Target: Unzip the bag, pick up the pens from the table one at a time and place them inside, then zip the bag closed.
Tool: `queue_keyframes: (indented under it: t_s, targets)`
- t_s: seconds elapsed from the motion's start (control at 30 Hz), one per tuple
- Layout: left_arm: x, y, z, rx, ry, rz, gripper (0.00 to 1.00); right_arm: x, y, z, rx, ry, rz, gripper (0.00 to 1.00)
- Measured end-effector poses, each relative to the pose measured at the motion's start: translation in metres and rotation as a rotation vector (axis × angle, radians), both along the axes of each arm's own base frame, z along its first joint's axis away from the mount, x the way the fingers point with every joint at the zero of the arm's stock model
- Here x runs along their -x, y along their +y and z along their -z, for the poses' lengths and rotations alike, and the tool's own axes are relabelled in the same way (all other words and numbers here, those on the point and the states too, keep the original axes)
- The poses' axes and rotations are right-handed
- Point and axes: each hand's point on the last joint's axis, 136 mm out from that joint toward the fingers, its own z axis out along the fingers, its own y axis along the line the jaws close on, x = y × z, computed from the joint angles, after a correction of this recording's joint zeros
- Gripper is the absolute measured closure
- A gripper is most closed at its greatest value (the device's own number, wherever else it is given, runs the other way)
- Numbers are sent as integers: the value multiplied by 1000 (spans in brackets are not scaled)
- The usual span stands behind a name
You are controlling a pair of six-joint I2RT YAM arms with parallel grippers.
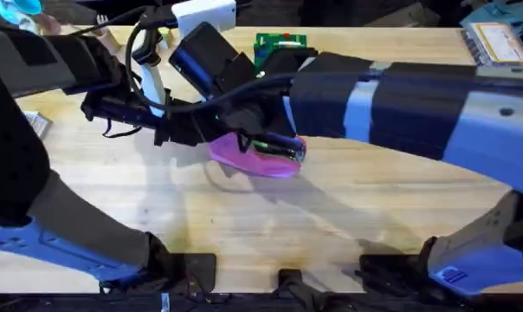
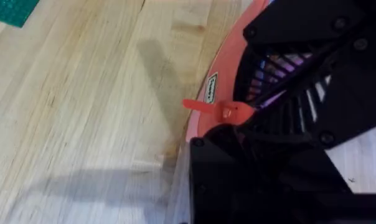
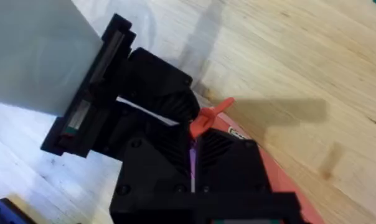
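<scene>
— Where's the bag [image 1: 260, 158]?
— Mid-table [image 1: 348, 217], long axis along the back edge, both arms crowding its left end.
— The grips?
— Left gripper [image 2: 238, 121] looks clamped on the red pull [image 2: 220, 111]; right gripper [image 3: 197, 149], can't tell.

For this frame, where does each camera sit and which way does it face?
Overhead: above the arm bases, looking down and forward at the table; both arms meet over the bag.
Left wrist: close above the bag, at its red pull.
Right wrist: close on the red pull and bag.
All views share the bag.
</scene>
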Motion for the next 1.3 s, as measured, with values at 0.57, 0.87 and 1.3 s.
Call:
queue_keyframes:
  t_s: [0.57, 0.87, 1.3]
  targets:
    - [-1, -3, -4, 25, -5, -4, 959, -2, -40, -11, 39, 71, 43, 971]
    - [0, -9, -6, 42, -3, 7, 959, 4, -83, -7, 122, 177, 87, 968]
    - [1, -10, -5, 35, -1, 14, 959, 1, -129, 1, 188, 295, 170, 968]
